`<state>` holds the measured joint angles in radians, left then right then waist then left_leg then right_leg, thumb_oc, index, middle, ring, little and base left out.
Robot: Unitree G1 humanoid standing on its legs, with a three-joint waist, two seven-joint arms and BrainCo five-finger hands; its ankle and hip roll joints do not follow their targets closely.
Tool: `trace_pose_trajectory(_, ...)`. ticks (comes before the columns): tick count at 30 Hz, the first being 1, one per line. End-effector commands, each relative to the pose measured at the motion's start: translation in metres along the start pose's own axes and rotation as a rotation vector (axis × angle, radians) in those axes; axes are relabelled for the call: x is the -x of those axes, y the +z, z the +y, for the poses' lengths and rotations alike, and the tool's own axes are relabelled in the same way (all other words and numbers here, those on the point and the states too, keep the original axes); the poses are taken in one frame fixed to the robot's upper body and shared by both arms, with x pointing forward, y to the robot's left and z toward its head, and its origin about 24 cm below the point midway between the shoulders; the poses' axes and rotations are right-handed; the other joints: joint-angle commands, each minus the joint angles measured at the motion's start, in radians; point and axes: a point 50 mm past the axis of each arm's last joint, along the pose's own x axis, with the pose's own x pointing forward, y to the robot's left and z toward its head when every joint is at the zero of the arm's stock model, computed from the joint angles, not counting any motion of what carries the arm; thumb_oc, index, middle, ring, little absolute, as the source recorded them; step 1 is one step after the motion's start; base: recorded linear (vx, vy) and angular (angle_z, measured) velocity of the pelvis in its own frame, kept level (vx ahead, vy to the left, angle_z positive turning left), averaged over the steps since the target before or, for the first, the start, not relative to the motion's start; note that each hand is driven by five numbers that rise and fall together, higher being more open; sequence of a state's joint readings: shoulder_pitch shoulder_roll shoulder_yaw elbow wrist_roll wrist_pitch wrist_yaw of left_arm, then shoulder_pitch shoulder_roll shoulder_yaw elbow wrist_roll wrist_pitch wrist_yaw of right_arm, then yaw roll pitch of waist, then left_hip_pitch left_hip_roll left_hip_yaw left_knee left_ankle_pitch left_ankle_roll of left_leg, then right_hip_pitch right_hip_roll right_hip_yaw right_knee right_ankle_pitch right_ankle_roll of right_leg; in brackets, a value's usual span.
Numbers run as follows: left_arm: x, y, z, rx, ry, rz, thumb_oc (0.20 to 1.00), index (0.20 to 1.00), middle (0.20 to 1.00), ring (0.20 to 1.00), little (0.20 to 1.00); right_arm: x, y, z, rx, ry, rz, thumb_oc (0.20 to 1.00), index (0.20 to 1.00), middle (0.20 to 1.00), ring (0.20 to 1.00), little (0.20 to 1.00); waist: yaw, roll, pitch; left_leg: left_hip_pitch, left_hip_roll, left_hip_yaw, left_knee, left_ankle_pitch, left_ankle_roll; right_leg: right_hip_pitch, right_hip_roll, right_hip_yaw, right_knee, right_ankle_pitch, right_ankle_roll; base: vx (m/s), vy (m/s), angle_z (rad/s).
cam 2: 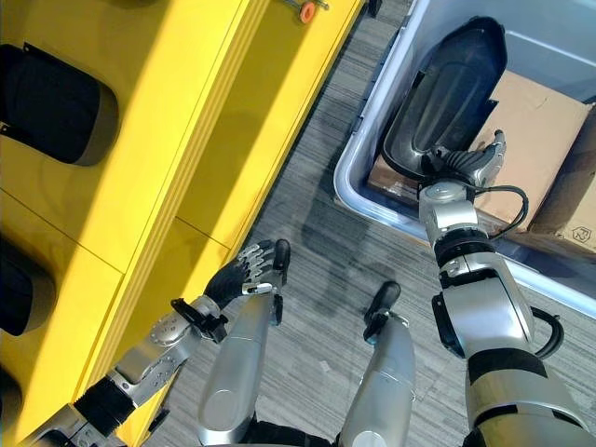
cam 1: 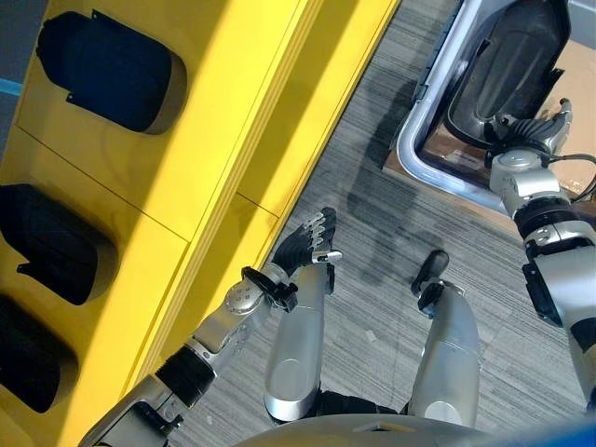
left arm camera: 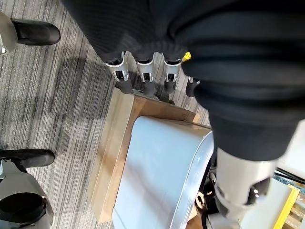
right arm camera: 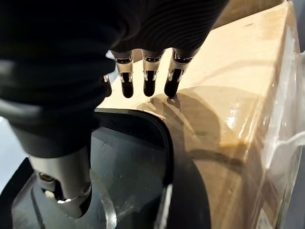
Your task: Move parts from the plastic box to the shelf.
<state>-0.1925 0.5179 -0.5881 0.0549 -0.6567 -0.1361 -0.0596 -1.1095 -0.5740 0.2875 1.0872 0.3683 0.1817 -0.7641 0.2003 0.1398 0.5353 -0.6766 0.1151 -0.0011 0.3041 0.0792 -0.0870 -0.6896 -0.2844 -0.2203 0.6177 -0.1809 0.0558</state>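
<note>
Right hand reaching into the plastic box, fingers straight and spread a little, dark tips over the brown cardboard just past the rim of a black part. Thumb down inside the hollow of that part, so rim sitting between thumb and fingers, though hard to say from this close whether anything is truly pinched; looks more like an open hand resting at the rim than a clamp. Black part itself tilted up in the box, directly ahead of and under the right hand, lying over the cardboard. Clear plastic wrap beside the cardboard, off to the side of the fingers. Left hand low over grey striped carpet, fingers straight and relaxed, holding nothing, just beside the front edge of the yellow shelf. Three more black parts lying in the shelf's compartments, well away from both hands: one at the far end, one in the middle compartment, one nearest. Seen past the left hand's fingertips: a wooden pallet with a pale box on it.
</note>
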Motion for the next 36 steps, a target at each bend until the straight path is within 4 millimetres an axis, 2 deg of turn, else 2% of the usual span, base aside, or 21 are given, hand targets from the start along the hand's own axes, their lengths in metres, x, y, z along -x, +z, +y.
trace_pose_trajectory(1,0.008,0.006,-0.018,0.045,-0.059,-0.063,1.0,1.0,1.0,1.0,1.0,-0.018,0.017,-0.032,0.074,-0.133,-0.072,1.0,1.0,1.0,1.0,1.0,0.009,0.061,-0.015,-0.008,-0.107,0.01,-0.062,-0.052,0.056,0.034,0.123,0.002,0.172,-0.186,-0.062,0.0,0.0,0.0)
trace_pose_trajectory(6,0.011,0.002,-0.017,0.045,-0.064,-0.06,1.0,1.0,1.0,1.0,1.0,-0.025,-0.003,-0.046,0.225,-0.227,-0.023,1.0,1.0,1.0,1.0,1.0,0.005,0.064,-0.015,-0.017,-0.105,0.015,-0.053,-0.056,0.059,0.027,0.121,0.003,0.175,-0.186,-0.061,0.0,0.0,0.0)
trace_pose_trajectory(8,0.011,0.002,-0.017,0.047,-0.065,-0.061,1.0,1.0,1.0,1.0,1.0,-0.026,-0.011,-0.05,0.237,-0.237,0.018,1.0,1.0,1.0,1.0,1.0,0.003,0.065,-0.015,-0.018,-0.105,0.015,-0.053,-0.057,0.059,0.027,0.123,0.004,0.172,-0.185,-0.061,0.0,0.0,0.0)
trace_pose_trajectory(9,0.012,0.001,-0.018,0.048,-0.065,-0.062,1.0,1.0,1.0,1.0,1.0,-0.027,-0.024,-0.055,0.263,-0.251,0.066,1.0,1.0,1.0,1.0,1.0,0.0,0.066,-0.015,-0.018,-0.104,0.016,-0.054,-0.058,0.059,0.025,0.124,0.005,0.17,-0.184,-0.062,0.0,0.0,0.0)
trace_pose_trajectory(10,0.012,0.001,-0.018,0.047,-0.066,-0.061,1.0,1.0,1.0,1.0,1.0,-0.027,-0.025,-0.055,0.266,-0.253,0.068,1.0,1.0,1.0,1.0,1.0,0.0,0.066,-0.015,-0.018,-0.104,0.017,-0.054,-0.057,0.059,0.025,0.124,0.005,0.17,-0.184,-0.062,-0.03,-0.027,-0.01)
trace_pose_trajectory(11,0.012,0.001,-0.018,0.044,-0.07,-0.063,1.0,1.0,1.0,1.0,1.0,-0.027,-0.036,-0.06,0.304,-0.272,0.097,1.0,1.0,1.0,1.0,1.0,-0.003,0.066,-0.015,-0.019,-0.103,0.017,-0.055,-0.057,0.058,0.024,0.124,0.004,0.166,-0.181,-0.062,0.0,0.0,0.0)
trace_pose_trajectory(14,0.012,0.001,-0.018,0.04,-0.076,-0.065,1.0,1.0,1.0,1.0,1.0,-0.027,-0.047,-0.065,0.333,-0.289,0.128,1.0,1.0,1.0,1.0,1.0,-0.005,0.066,-0.015,-0.017,-0.101,0.019,-0.057,-0.057,0.058,0.027,0.124,0.003,0.159,-0.179,-0.062,-0.01,-0.017,0.0)
trace_pose_trajectory(15,0.013,0.001,-0.018,0.033,-0.08,-0.067,1.0,1.0,1.0,1.0,1.0,-0.028,-0.063,-0.074,0.371,-0.312,0.173,1.0,1.0,1.0,1.0,1.0,-0.007,0.068,-0.015,-0.017,-0.099,0.02,-0.059,-0.057,0.061,0.026,0.122,0.001,0.154,-0.174,-0.061,-0.04,-0.039,0.0)
trace_pose_trajectory(20,0.014,0.002,-0.019,0.019,-0.085,-0.072,1.0,1.0,1.0,1.0,1.0,-0.028,-0.087,-0.087,0.402,-0.326,0.234,1.0,1.0,1.0,1.0,1.0,-0.013,0.065,-0.015,-0.008,-0.095,0.024,-0.064,-0.058,0.062,0.033,0.121,-0.004,0.143,-0.167,-0.058,-0.03,-0.035,0.0)
trace_pose_trajectory(31,0.014,0.009,-0.014,-0.014,-0.048,-0.119,1.0,1.0,1.0,1.0,1.0,-0.026,-0.104,-0.093,0.384,-0.312,0.284,1.0,1.0,1.0,1.0,1.0,-0.019,0.059,-0.015,0.024,-0.085,0.034,-0.079,-0.062,0.063,0.057,0.116,-0.013,0.119,-0.155,-0.055,-0.02,-0.027,0.0)
trace_pose_trajectory(33,0.014,0.011,-0.012,-0.022,-0.013,-0.142,1.0,1.0,1.0,1.0,1.0,-0.026,-0.106,-0.092,0.371,-0.308,0.285,1.0,1.0,1.0,1.0,1.0,-0.019,0.059,-0.015,0.03,-0.085,0.034,-0.081,-0.062,0.063,0.063,0.116,-0.014,0.116,-0.154,-0.054,-0.02,-0.031,-0.05)
trace_pose_trajectory(36,0.015,0.024,0.002,-0.048,0.142,-0.246,1.0,1.0,1.0,1.0,1.0,-0.026,-0.1,-0.085,0.26,-0.283,0.227,1.0,1.0,1.0,1.0,1.0,-0.016,0.059,-0.015,0.054,-0.086,0.034,-0.091,-0.063,0.063,0.084,0.116,-0.017,0.104,-0.153,-0.052,-0.03,-0.053,-0.05)
